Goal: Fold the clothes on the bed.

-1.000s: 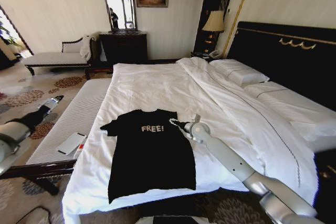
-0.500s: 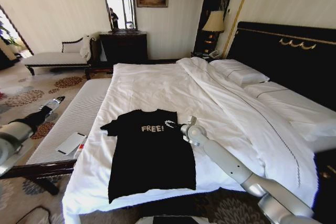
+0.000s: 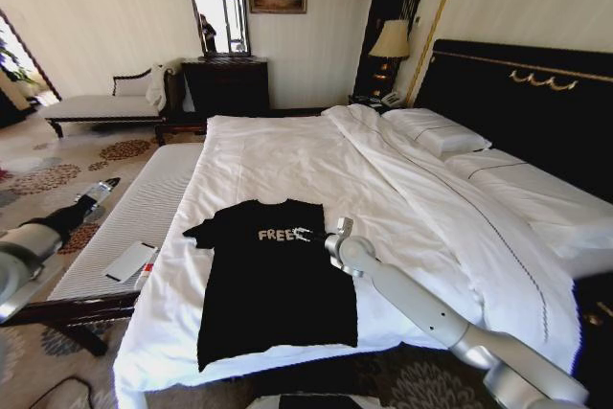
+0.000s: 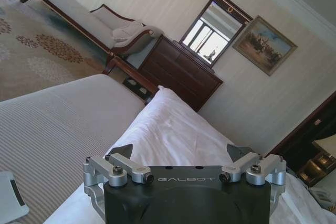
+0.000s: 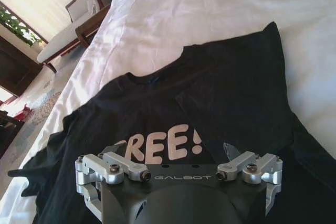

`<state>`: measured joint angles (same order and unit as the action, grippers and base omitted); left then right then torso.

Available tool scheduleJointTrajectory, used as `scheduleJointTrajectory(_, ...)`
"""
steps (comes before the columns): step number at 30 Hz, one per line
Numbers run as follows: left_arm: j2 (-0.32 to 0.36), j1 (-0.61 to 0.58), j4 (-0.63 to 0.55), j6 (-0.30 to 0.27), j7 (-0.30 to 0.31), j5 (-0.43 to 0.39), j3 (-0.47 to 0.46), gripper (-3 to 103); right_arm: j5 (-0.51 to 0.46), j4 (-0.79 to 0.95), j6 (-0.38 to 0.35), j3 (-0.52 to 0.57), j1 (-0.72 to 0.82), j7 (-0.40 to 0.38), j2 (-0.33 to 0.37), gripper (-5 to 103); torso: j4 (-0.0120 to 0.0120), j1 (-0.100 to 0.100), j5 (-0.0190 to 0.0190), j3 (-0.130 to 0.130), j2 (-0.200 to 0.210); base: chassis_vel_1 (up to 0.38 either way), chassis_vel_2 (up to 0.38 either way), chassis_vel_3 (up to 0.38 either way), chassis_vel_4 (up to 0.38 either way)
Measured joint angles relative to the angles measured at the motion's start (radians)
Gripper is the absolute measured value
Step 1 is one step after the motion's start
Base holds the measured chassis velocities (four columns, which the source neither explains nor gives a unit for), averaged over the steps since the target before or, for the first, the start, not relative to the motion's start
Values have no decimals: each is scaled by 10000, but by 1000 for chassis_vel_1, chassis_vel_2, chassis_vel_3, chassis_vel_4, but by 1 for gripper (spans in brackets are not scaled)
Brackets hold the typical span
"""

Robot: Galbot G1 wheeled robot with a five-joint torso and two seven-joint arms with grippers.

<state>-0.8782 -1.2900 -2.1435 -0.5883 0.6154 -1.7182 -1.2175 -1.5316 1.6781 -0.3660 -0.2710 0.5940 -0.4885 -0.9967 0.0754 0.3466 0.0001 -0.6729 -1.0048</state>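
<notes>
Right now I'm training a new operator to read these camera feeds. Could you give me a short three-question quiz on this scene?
1. True or false: the black T-shirt lies spread on the bed with its lettering facing up.
2. Which arm reaches over the shirt's chest? A) left B) right
3. Fill in: the right hand has its fingers ____.
Key: 1 true. 2 B; the left hand hangs off to the side of the bed, open. 3 open.
</notes>
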Motion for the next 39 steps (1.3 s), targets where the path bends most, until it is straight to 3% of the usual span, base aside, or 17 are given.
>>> scheduleJointTrajectory(9, 58, 408, 833, -64, -125, 214, 944, 100, 922, -284, 627, 1330, -189, 539, 330, 100, 0, 0, 1, 0, 0, 0, 0, 0, 0)
scheduleJointTrajectory(16, -40, 1444, 2591, -274, -490, 515, 2802, 100, 1141, -734, 827, 2393, -209, 661, 612, 100, 2, 1, 0, -1, 0, 0, 0, 0, 0)
scheduleJointTrajectory(22, -209, 1854, 3670, -506, -905, 757, 3720, 100, 1270, -897, 829, 2388, -169, 657, 533, 100, 0, 1, 0, -1, 0, 0, 0, 0, 0)
scheduleJointTrajectory(26, -587, 2383, 5027, -579, -1205, 1194, 4241, 100, 1369, -989, 811, 2274, -142, 621, 420, 100, -3, 2, -1, -1, 0, 0, 0, 0, 0)
scheduleJointTrajectory(39, -1480, 3339, 6482, -482, -1951, 2322, 5019, 100, 1418, -945, 782, 2282, 52, 504, 548, 100, 0, 1, 1, -1, 0, 0, 0, 0, 0)
